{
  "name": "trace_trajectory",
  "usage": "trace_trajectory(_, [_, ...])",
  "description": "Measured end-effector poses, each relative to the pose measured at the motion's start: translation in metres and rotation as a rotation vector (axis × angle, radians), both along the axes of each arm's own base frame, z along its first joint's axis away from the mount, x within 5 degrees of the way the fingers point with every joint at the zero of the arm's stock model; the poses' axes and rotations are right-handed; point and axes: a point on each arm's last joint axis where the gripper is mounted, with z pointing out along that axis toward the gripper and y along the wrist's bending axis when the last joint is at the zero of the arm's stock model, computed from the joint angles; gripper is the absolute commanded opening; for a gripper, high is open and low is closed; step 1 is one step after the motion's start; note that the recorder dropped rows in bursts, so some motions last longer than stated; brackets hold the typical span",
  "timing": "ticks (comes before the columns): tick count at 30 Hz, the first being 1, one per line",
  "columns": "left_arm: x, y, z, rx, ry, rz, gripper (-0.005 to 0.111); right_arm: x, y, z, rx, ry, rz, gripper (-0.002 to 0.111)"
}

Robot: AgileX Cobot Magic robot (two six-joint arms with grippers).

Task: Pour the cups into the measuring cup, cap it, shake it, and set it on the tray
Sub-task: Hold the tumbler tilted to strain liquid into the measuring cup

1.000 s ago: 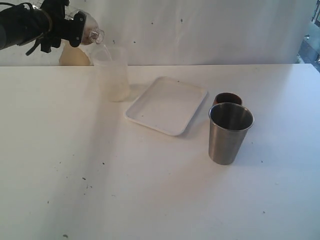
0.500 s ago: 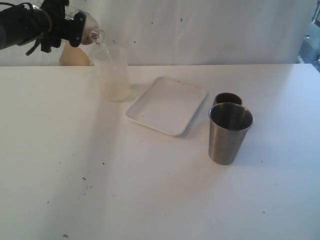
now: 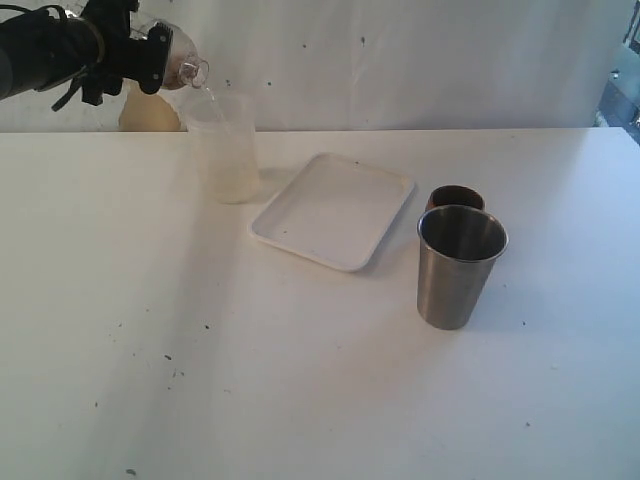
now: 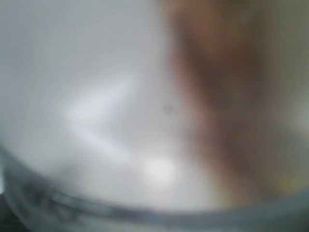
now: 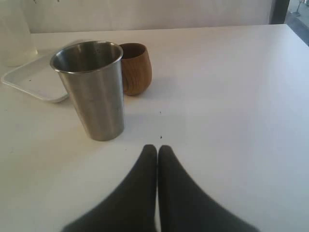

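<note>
The left wrist view is giving me nothing but blur, a clear curved rim and a brownish smear. From the room I am seeing the left gripper (image 3: 157,56) clamping what looks like a clear open bottle (image 3: 180,62). It is held tilted in the air, with its body mostly hidden behind the pincer and only the domed, narrow-necked end poking out. A thin thread of liquid is running from the neck into one frosted cup (image 3: 226,150), which is standing at ten o'clock from the single white tray (image 3: 333,210) and holding a little pale liquid. One steel tumbler (image 3: 460,265) is standing at four o'clock from the tray. One wooden cup (image 3: 456,196) is peeking out at its twelve o'clock, mostly blocked. A tan shape (image 3: 150,112) is sitting half hidden behind the left gripper. The right gripper (image 5: 157,151) is showing only in its own view, fingers pressed together on nothing, the tumbler at its eleven o'clock.
</note>
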Motion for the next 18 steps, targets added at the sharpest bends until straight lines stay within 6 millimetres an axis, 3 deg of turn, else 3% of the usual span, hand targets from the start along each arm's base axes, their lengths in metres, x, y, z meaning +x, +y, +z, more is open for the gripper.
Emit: trace_trajectory(18, [0.0002,-0.0036,0.0017,-0.013,-0.019,-0.037,0.0,0.0,0.0,0.0,0.0,0.0,0.0,0.0])
